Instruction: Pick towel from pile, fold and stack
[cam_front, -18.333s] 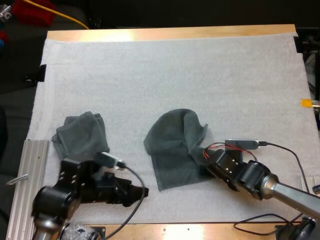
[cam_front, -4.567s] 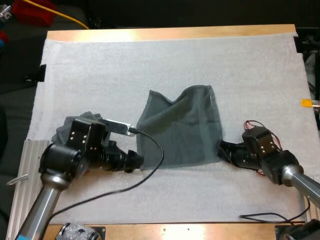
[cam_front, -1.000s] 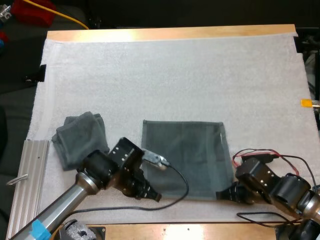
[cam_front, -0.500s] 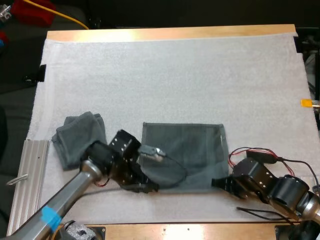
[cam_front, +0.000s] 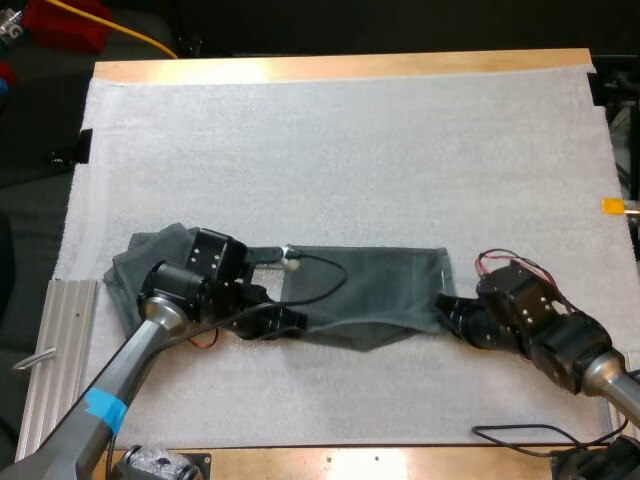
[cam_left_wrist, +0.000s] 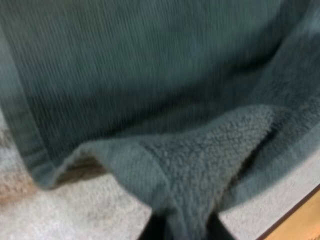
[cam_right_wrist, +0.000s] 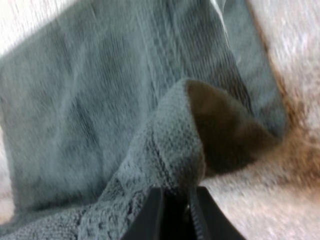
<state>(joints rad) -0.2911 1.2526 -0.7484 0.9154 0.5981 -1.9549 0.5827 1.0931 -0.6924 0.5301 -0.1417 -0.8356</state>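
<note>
Near edge of towel (cam_front: 385, 290) carried farther back; left gripper (cam_front: 287, 320), right gripper (cam_front: 447, 307) each clamped on towel corner.

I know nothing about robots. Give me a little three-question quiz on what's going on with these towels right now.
1. True or false: the left hand is open and clear of the spread towel.
2. Which corner of that towel does the right hand grip? A: near right. B: far right. C: far left.
3. Fill in: the second towel lies beside the robot's ___ arm.
Key: 1 false; 2 A; 3 left.
</note>
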